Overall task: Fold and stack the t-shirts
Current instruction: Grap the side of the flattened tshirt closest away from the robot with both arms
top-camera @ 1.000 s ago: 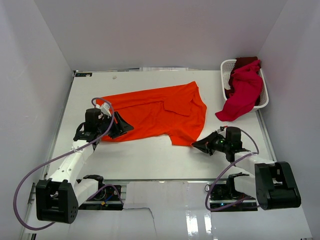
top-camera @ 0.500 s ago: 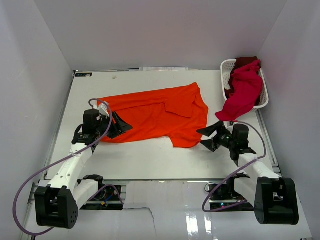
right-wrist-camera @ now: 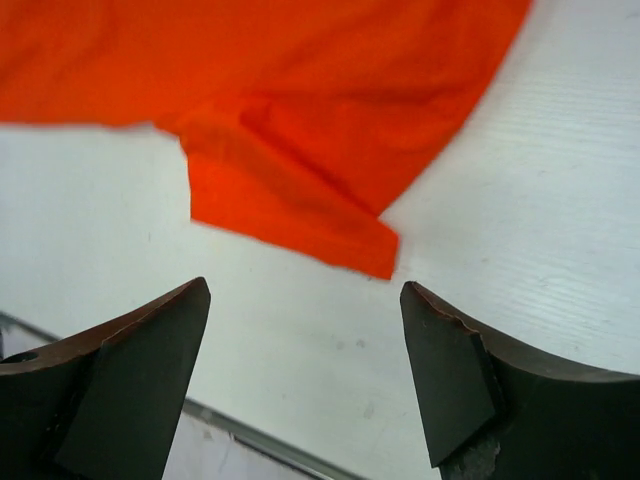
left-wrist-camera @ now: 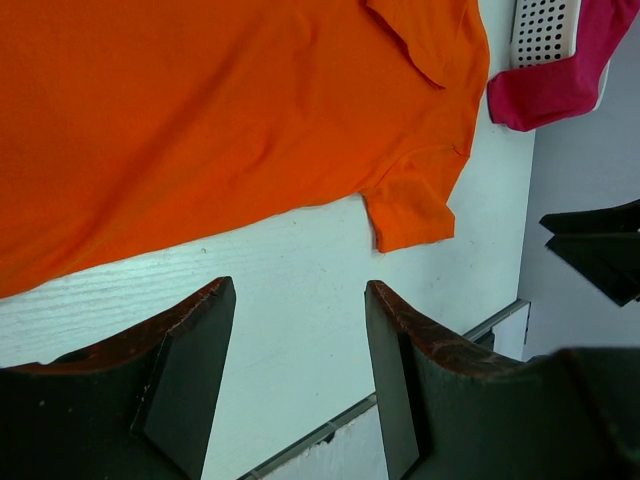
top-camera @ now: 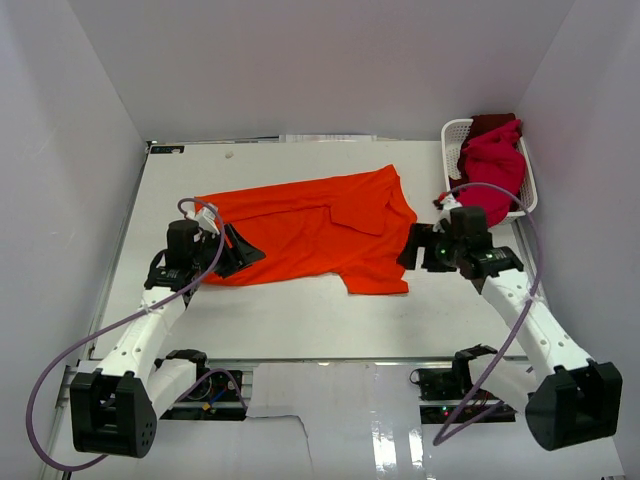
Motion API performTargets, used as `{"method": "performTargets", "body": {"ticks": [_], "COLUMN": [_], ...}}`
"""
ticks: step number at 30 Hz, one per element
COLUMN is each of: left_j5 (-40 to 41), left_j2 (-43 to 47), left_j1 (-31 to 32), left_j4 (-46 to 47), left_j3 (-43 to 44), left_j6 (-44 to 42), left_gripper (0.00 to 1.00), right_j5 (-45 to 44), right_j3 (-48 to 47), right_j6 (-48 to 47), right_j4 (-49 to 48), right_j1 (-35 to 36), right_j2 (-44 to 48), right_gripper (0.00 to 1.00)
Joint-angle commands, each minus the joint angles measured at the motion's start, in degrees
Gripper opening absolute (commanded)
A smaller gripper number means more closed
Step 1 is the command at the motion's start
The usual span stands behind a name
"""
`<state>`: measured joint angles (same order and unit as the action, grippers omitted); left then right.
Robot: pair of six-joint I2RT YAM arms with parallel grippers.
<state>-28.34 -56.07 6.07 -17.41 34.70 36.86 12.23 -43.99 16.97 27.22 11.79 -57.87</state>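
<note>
Lying flat: large bright orange cloth t-shirt (top-camera: 310, 230) mid-table; I see bare white tabletop (top-camera: 300, 320) nearside.
Basket: white plastic lattice basket (top-camera: 447, 160), far right, holds crimson-magenta t-shirt (top-camera: 492, 170).
Grippers: left gripper (top-camera: 250, 245), right gripper (top-camera: 406, 248) agape, empty.

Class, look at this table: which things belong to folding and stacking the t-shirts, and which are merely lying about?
Belong to the job:
orange t-shirt, spread out
crimson t-shirt, draped over the white basket
dark red t-shirt, inside that basket

Merely there:
white basket
table
</note>
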Motion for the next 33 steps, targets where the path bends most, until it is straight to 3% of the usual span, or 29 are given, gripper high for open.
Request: {"method": "performTargets", "body": {"ticks": [1,3,7,12,23,26,33], "left_j5": [-0.8,-0.5,-0.3,-0.8,3.3,2.9,-4.7], "left_j2": [0.4,-0.1,-1.5,-1.6,-1.6,-0.9,-2.7], "left_j1": [-0.4,-0.4,-0.4,-0.4,-0.7,-3.3,-17.1], "left_j4": [1.9,2.2,2.5,2.8,0.0,-1.8,-6.2], "left_j3": [-0.8,-0.9,-0.6,-0.9,0.5,1.5,3.4], "left_j6": [-1.0,-1.7,-2.7,-3.2,-2.1,-2.1,-5.6], "left_gripper": [0.65,0.65,0.66,0.66,0.66,0.66,0.66], "right_j5": [-9.2,-14.8,-15.7,-18.9,-14.6,-9.1,-2.8], "right_j3": [-4.3,-6.9,-5.9,-3.4,-0.5,0.7,3.0], "right_j6": [-8.4,-7.7,-5.0,-1.9,-1.3,-2.1,-2.6], "right_j4": [10.1,14.4,15.7,13.8,5.8,1.4,-4.3], "right_j1": [9.0,13.9,14.6,14.6,14.3,12.0,6.4], "right_j2": [-3.8,-7.0,-12.8,-12.1,-17.1,-19.0,-20.2], "right_gripper": [0.83,0.82,0.72,0.68,0.61,0.58,0.5]}}
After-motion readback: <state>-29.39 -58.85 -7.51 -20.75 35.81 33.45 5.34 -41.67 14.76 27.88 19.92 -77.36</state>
